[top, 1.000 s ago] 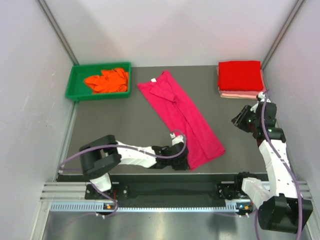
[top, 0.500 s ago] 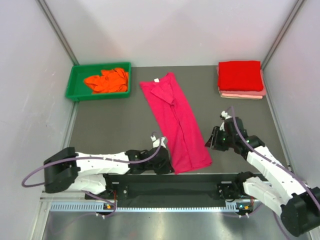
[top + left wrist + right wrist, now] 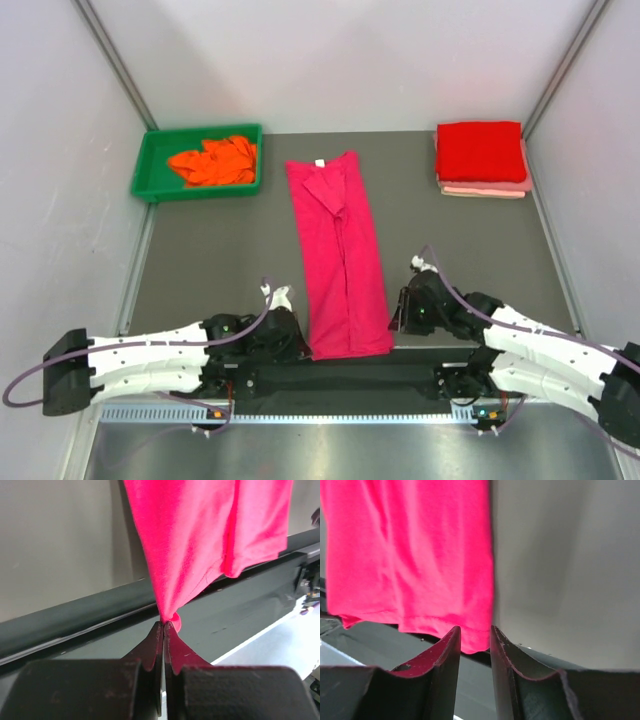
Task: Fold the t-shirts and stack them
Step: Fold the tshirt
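A magenta-pink t-shirt [image 3: 340, 260], folded into a long strip, lies down the middle of the table with its hem at the near edge. My left gripper [image 3: 300, 340] [image 3: 164, 624] is shut on the hem's left corner, and the cloth [image 3: 200, 530] is drawn to a point at its tips. At the hem's right corner my right gripper [image 3: 398, 318] [image 3: 475, 628] stands open. That corner of the shirt [image 3: 410, 555] shows in the gap just beyond its tips, unpinched. A folded bright red t-shirt [image 3: 480, 150] lies on a pale pink one [image 3: 485, 187] at the back right. An orange t-shirt [image 3: 213, 160] is crumpled in the tray.
The green tray [image 3: 150, 150] stands at the back left corner. White walls close in the table on three sides. The black front rail [image 3: 340, 378] runs just below the shirt's hem, between the two arm bases.
The left gripper dragged the shirt's near end leftward, so the strip now lies straight. The right arm swung from the back right down to the hem's right corner.
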Available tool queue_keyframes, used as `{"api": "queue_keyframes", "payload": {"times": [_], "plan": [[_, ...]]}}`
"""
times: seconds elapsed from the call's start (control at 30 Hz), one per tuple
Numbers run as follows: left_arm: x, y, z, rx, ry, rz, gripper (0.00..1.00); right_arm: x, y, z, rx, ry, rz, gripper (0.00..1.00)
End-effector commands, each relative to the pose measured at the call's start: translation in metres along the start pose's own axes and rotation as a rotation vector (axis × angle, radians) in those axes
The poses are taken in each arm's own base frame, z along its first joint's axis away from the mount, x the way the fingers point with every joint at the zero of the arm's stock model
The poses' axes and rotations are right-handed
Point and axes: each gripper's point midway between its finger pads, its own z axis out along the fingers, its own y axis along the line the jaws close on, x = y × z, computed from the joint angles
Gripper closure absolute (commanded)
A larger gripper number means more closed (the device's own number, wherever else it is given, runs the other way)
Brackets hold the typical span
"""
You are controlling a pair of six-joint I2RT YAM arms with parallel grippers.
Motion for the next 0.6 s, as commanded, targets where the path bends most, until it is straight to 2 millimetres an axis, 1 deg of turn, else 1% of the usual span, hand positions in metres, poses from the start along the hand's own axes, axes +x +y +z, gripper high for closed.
{"api": "queue_keyframes", "payload": {"times": [0.0, 0.07, 0.13, 0.2, 0.33, 0.5, 0.57], "plan": [[0.007, 0.013, -0.002, -0.025, 0.018, -0.012, 1.0, 0.001, 0.011, 0.009, 0.003, -0.044, 0.072, 0.69], [0.006, 0.012, -0.003, -0.015, 0.015, -0.009, 1.0, 0.011, 0.013, 0.01, 0.012, -0.024, 0.052, 0.69], [0.006, 0.011, -0.003, -0.013, 0.016, -0.003, 1.0, 0.015, 0.011, 0.011, 0.03, -0.022, 0.053, 0.69], [0.007, 0.011, -0.002, -0.014, 0.023, 0.003, 1.0, 0.017, 0.008, 0.011, 0.042, -0.027, 0.065, 0.69], [0.011, 0.013, 0.001, -0.012, 0.035, 0.001, 1.0, 0.022, 0.012, 0.01, 0.012, -0.026, 0.077, 0.68], [0.012, 0.011, 0.002, 0.001, 0.04, -0.001, 1.0, 0.032, 0.005, 0.013, 0.032, -0.01, 0.091, 0.68], [0.013, 0.011, 0.002, 0.002, 0.045, -0.001, 1.0, 0.032, 0.009, 0.013, 0.016, -0.011, 0.095, 0.67]]}}
